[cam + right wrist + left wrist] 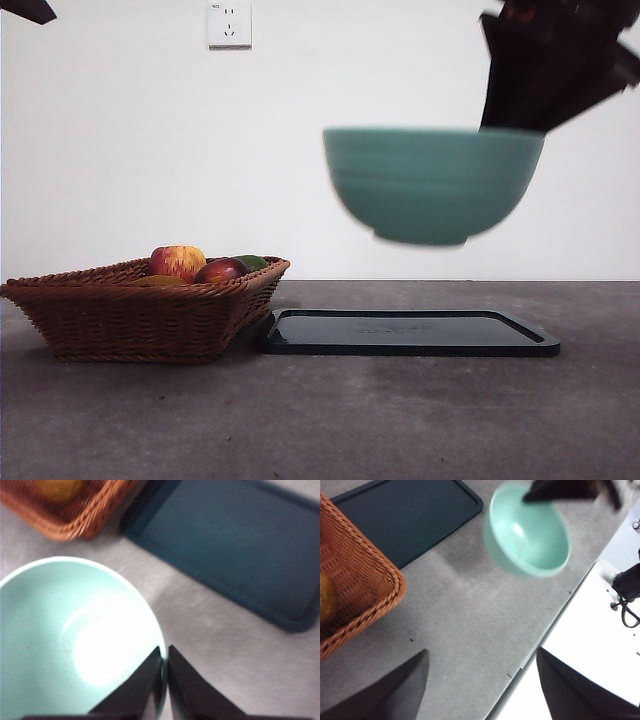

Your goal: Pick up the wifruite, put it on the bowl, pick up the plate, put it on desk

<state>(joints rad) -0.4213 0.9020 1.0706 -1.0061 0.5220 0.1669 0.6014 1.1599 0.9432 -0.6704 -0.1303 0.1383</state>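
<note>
All three views show the right hand (pixel 164 680) pinching the bowl's (pixel 60 640) rim. The front view shows the bowl (pixel 432 185) airborne, slightly tilted, mouth upward. The left hand (pixel 482 685) hangs spread.

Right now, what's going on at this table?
The right claw is pinched shut on the rim of the large teal-green ceramic bowl, holding it in the air above the flat dark rectangular tray on the dark grey tabletop. The bowl looks empty. The woven brown wicker basket of fruit sits beside the tray. The left claw hangs open, holding nothing.
</note>
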